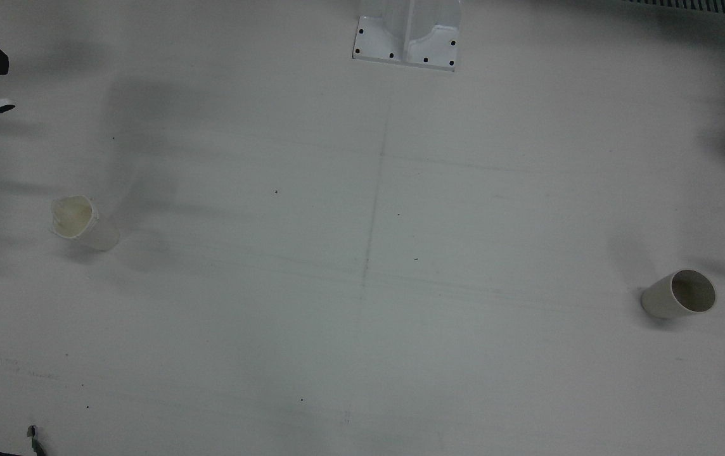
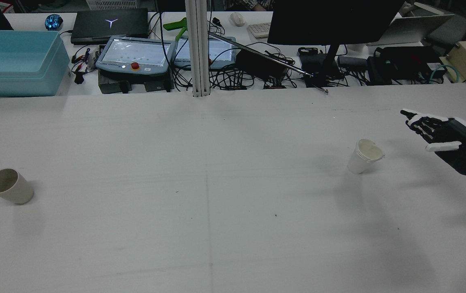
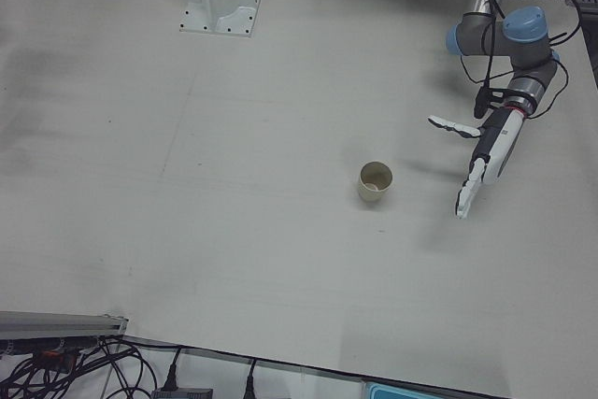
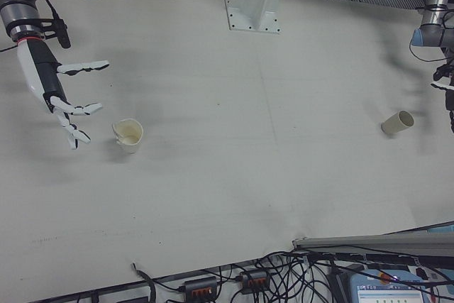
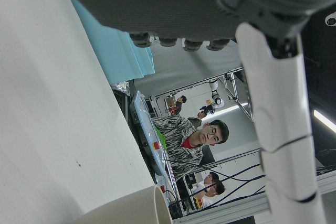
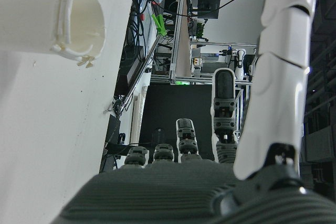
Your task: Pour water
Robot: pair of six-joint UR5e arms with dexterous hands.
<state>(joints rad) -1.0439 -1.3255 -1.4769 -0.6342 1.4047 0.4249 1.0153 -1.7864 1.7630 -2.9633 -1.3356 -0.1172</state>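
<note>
a: what stands on the tabletop (image 2: 216, 171)?
b: only two cups, well apart, and a mast base (image 1: 407, 38) at the robot's edge.
a: room at the rimmed cup (image 2: 364, 156)?
b: bare all round; the right hand (image 2: 445, 136), fingers (image 4: 74, 69) spread, hangs beside it.
a: and the plain cup (image 3: 375, 181)?
b: likewise free; the left hand (image 3: 486, 151) is near, apart.

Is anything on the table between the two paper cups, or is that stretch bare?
Bare. The rear view shows only table between the cup on the left and the cup with the ragged rim on the right.
</note>
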